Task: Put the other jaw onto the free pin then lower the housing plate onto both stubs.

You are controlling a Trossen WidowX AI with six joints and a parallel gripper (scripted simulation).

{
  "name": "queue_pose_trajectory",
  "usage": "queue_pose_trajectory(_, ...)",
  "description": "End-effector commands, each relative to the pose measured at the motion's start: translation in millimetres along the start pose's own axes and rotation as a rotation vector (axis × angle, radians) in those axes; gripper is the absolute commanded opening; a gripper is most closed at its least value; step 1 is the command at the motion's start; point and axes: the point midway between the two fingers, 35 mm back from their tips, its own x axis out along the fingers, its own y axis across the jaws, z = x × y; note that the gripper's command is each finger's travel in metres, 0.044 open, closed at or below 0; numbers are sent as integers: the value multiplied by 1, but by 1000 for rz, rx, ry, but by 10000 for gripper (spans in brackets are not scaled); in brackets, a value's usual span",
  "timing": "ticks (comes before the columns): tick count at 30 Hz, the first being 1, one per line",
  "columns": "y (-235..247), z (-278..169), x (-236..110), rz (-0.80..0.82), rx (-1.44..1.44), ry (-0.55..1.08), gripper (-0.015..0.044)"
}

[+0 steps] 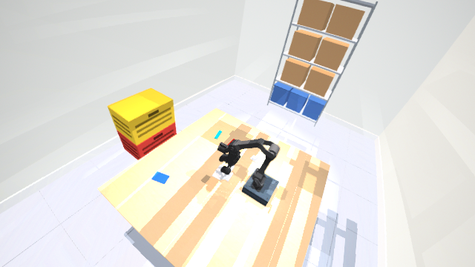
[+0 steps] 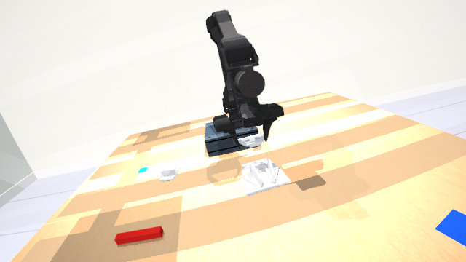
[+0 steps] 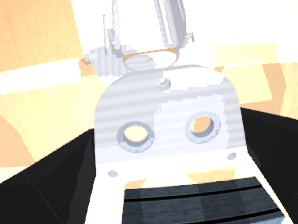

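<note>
Pincer (image 1: 224, 164) (image 2: 252, 144) (image 3: 165, 124): grasping the housing plate, a finger at each side edge.
Housing plate (image 2: 251, 140) (image 3: 162, 112): held above tbl, btwn arm base (image 1: 274, 185) (image 2: 218, 148) (image 3: 200, 206) & white stand (image 1: 219, 173) (image 2: 267, 185) (image 3: 95, 20); not on the stubs.
Room: visible gap btwn plate & stand in ext. view; white bracket (image 1: 254, 158) (image 2: 168, 175) off to one side, apart.
Tbl edges: stand well in from them; blue tile (image 1: 160, 177) (image 2: 453, 227) & cyan tile (image 1: 218, 134) (image 2: 143, 169) well apart from it.
Plate shape: flat, white, rounded corners, 2 round holes w/ raised rims, small round details nr edge.
Stand: flat white slab, 2 slim jaws on top; mesh can't tell.
Red bar (image 2: 139, 235): straight, squared, flat on tbl.
Tbl (image 1: 126, 189) (image 2: 328, 225) (image 3: 30, 30): pale wood look, streaked w/ light & shadow.
Arm base: dark, blocky.
</note>
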Motion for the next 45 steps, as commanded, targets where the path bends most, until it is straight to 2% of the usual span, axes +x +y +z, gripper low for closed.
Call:
queue_pose_trajectory(1,1,-1,0,5,3,1,351)
queue_pose_trajectory(8,1,0,2,5,4,1,351)
queue_pose_trajectory(45,1,-1,62,5,4,2,351)
